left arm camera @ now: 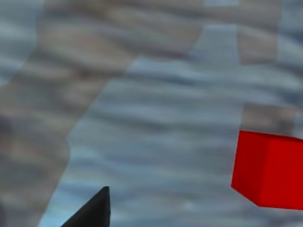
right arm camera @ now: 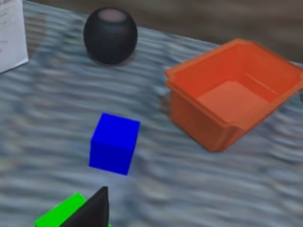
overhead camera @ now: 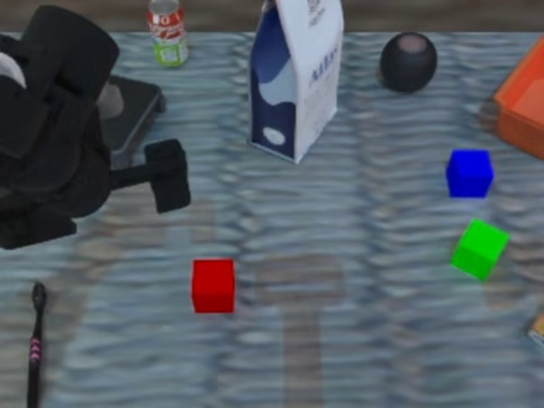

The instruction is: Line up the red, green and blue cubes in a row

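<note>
The red cube (overhead camera: pixel 212 285) sits left of the table's centre, and the left wrist view shows it (left arm camera: pixel 270 170) off to one side of the fingers. My left gripper (overhead camera: pixel 168 177) hovers above and to the left of it, open, with one dark fingertip (left arm camera: pixel 97 208) in view and nothing held. The blue cube (overhead camera: pixel 469 172) and the green cube (overhead camera: pixel 479 248) lie apart at the right. My right gripper (right arm camera: pixel 137 222) is outside the top view; it is open, one fingertip (right arm camera: pixel 94 208) right by the green cube (right arm camera: pixel 57 215), the blue cube (right arm camera: pixel 113 143) beyond it.
A milk carton (overhead camera: pixel 297 76) stands at the back centre. A black ball (overhead camera: pixel 408 61) and an orange bin (overhead camera: pixel 520 102) are at the back right. A can (overhead camera: pixel 167 32) and a dark flat device (overhead camera: pixel 132 106) sit at the back left, a toothbrush (overhead camera: pixel 36 340) at the front left.
</note>
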